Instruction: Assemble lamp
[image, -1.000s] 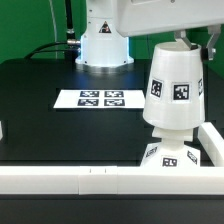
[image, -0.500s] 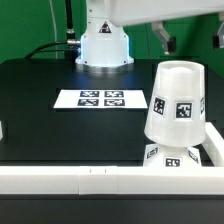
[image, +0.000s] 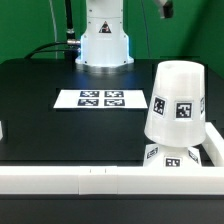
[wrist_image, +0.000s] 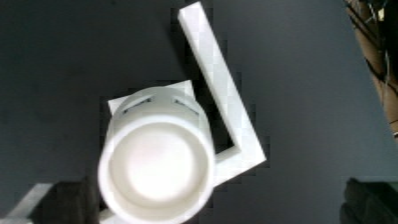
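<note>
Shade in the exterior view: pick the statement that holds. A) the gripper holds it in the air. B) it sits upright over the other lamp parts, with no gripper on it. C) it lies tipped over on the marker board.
B: the shade stands upright, wide end down, over the bulb and base in the rail's corner; only the gripper tip shows, well above it.

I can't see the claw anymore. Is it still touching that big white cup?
Apart. In the exterior view the end effector sits at the top edge, with open background between it and the shade. The wrist view looks down on the shade from above.
</note>
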